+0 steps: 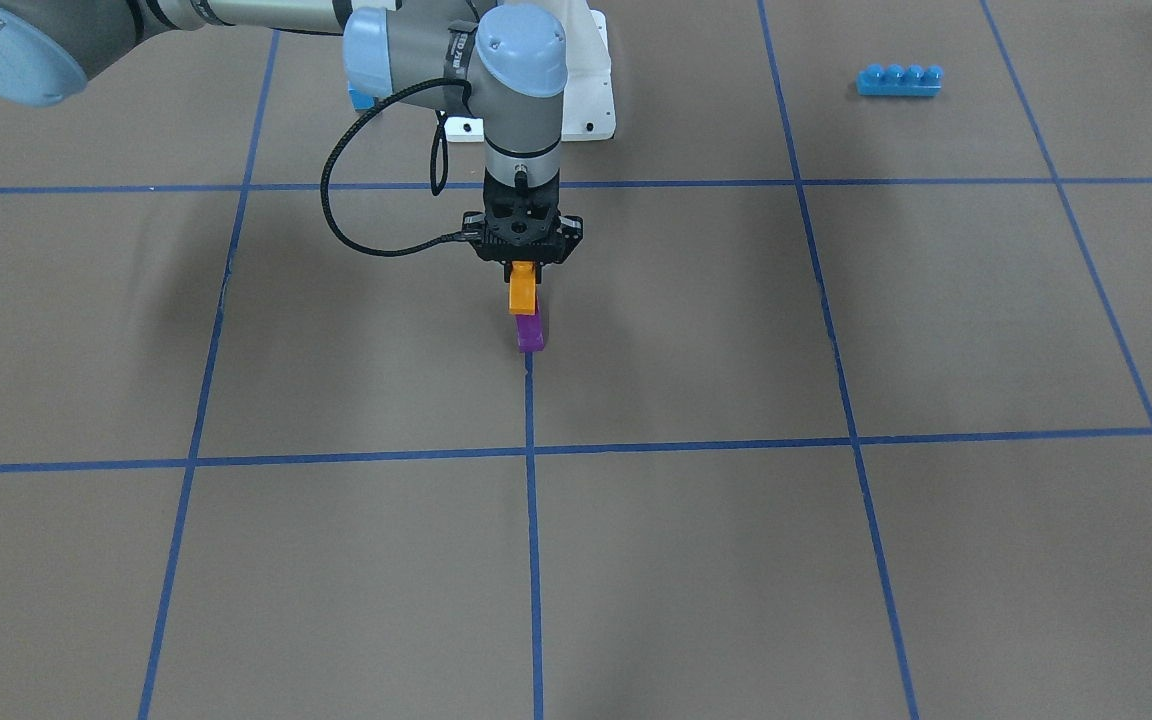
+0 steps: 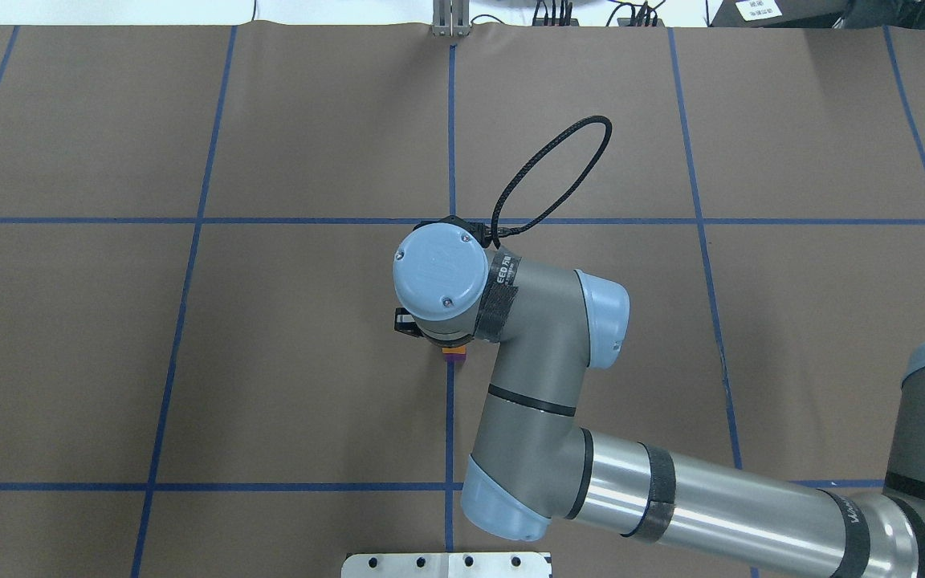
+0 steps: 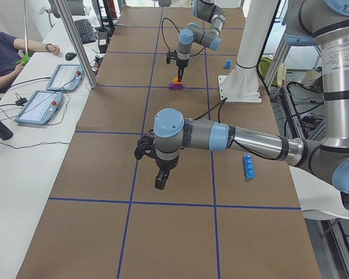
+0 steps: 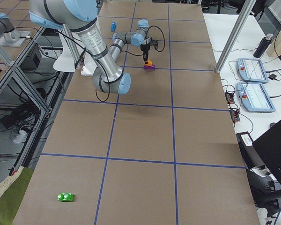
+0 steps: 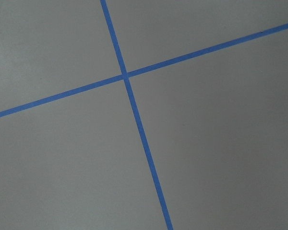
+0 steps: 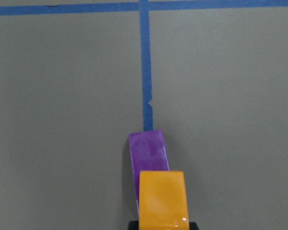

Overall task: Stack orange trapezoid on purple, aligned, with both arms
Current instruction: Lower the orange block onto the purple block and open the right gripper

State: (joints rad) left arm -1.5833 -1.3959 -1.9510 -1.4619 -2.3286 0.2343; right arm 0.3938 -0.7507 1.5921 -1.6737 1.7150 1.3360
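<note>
My right gripper points straight down near the table's middle and is shut on the orange trapezoid. It holds the orange block directly over the purple block, which rests on a blue tape line. The right wrist view shows the orange block overlapping the near end of the purple block, slightly skewed to it. I cannot tell whether they touch. My left gripper hangs over the table far from both blocks, and I cannot tell if it is open or shut. The left wrist view shows only crossing tape.
A long blue four-stud brick lies near the robot's side, on my left. A small blue block sits by the white base pedestal. A green piece lies at the table's right end. An operator sits beyond the far edge.
</note>
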